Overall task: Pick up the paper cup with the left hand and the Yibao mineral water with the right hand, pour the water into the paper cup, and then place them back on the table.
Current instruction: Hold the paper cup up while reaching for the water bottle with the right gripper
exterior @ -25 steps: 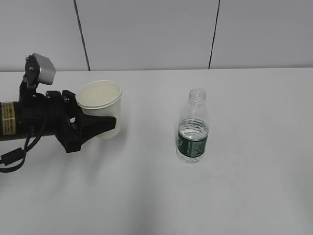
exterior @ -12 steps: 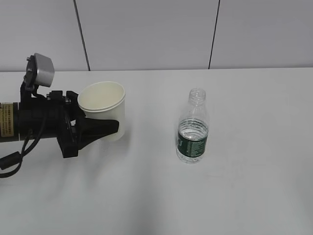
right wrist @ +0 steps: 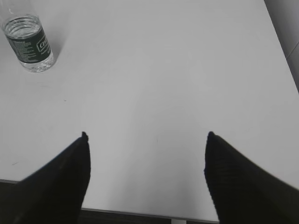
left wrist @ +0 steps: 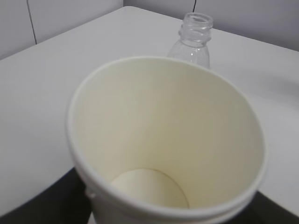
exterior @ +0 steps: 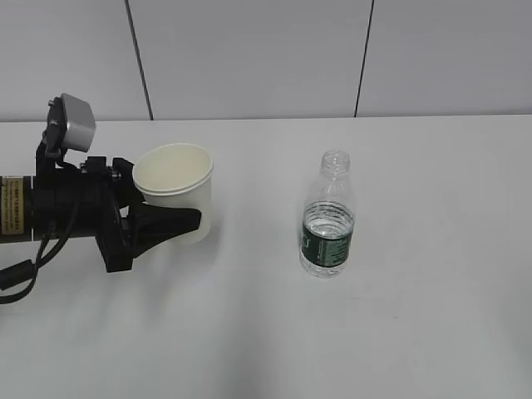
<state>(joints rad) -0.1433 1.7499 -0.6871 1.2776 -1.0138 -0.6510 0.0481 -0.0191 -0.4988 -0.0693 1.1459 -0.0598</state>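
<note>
The left hand (exterior: 154,220) enters from the table's left edge, and most of its arm is cut off there; its claw is clamped on the paper cup (exterior: 176,191). One black finger (exterior: 170,223) crosses the front of the cup's lower wall, while the far finger is hidden behind the cup. In the left wrist view the cup (left wrist: 166,140) fills about half the picture, hiding the fingers apart from dark slivers at the bottom corners. Its cream inside looks dry, with only the round bottom showing. The cup's base is clear of the table (exterior: 416,332), though the finger covers part of it.

The cup is held nearly upright, mouth up, above the left half of the table, nearer the back edge than the front. The Yibao mineral water (exterior: 327,218) stands upright near the table's middle, its long axis vertical, open neck up, well apart from the cup to the right. From the left wrist only its neck and shoulders (left wrist: 191,39) show past the cup's rim.

The right hand (right wrist: 145,179) is outside the exterior view. Its own camera shows two black fingers (right wrist: 56,186) spread wide apart with nothing between them, above bare table near the right edge, with the bottle (right wrist: 29,43) far off at the top left corner, its neck cut off.

Open white tabletop lies between cup and bottle, before both, and right of the bottle.
</note>
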